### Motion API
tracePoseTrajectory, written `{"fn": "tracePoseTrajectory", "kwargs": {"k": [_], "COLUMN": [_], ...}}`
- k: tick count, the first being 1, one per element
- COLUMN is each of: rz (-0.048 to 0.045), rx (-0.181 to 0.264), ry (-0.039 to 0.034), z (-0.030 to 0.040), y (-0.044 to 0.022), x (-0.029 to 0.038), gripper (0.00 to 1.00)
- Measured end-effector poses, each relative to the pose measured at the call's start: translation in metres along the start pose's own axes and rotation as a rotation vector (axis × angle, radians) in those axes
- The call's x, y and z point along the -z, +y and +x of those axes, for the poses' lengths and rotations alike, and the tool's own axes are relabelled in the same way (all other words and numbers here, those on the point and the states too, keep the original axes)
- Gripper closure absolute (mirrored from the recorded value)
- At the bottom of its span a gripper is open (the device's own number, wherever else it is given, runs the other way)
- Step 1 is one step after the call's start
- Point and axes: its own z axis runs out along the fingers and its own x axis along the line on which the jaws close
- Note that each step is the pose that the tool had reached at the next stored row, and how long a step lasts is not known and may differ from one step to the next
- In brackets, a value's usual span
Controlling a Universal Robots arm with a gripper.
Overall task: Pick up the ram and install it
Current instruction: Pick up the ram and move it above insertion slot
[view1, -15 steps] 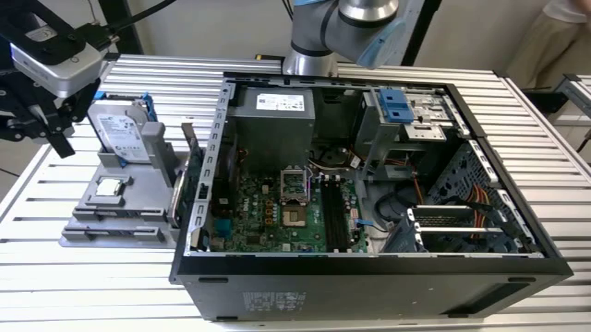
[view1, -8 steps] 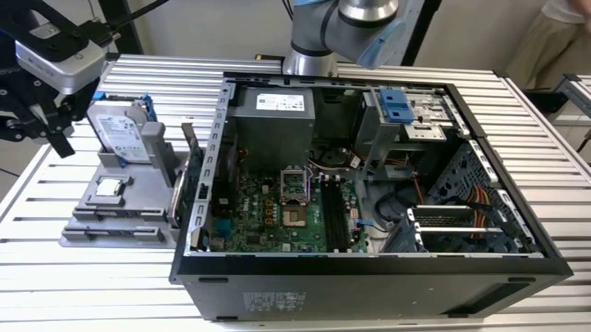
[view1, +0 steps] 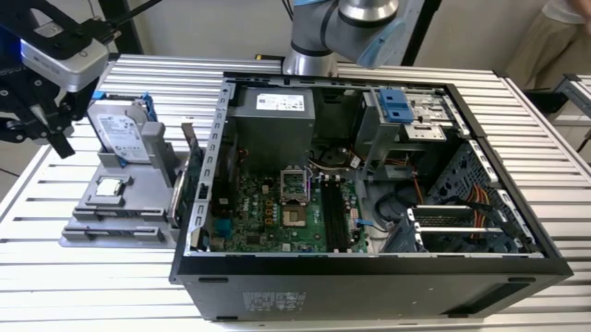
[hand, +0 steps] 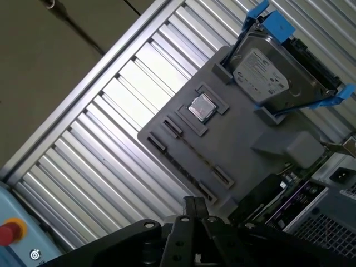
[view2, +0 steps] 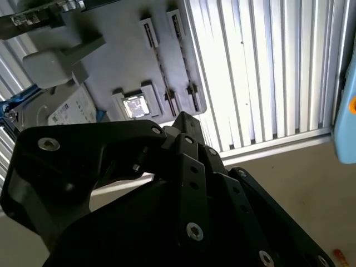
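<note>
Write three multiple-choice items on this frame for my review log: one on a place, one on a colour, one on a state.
1. Where does the square silver chip lie?
A. On the grey tray
B. On the floor
C. On the bare table slats

2. What colour is the bracket around the hard drive?
A. Red
B. Yellow
C. Blue

3. How is the computer case?
A. Closed, side panel on
B. Open, motherboard exposed
C. Wrapped in plastic

Answers:
1 A: both wrist views show the chip seated in a recess of the tray.
2 C: blue rails frame the drive where it stands on the tray.
3 B: the exterior view looks straight into the case onto the board.
</note>
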Motion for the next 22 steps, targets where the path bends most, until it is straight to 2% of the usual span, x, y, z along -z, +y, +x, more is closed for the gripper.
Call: {"fn": "tracePoseTrajectory", "kwargs": {"k": [6,10,22], "rz": [0.0011,0.0022,0.0064], "rx": [0.047,0.095,0.285], "ry": [0.0020,0.0040,0.0124], "z": [0.0000,0.0000,-0.0001], "y": [0.0000,0.0000,0.0000], "x": [-0.0001,-0.0004,-0.0010], "gripper": [1.00,1.00,1.00]}}
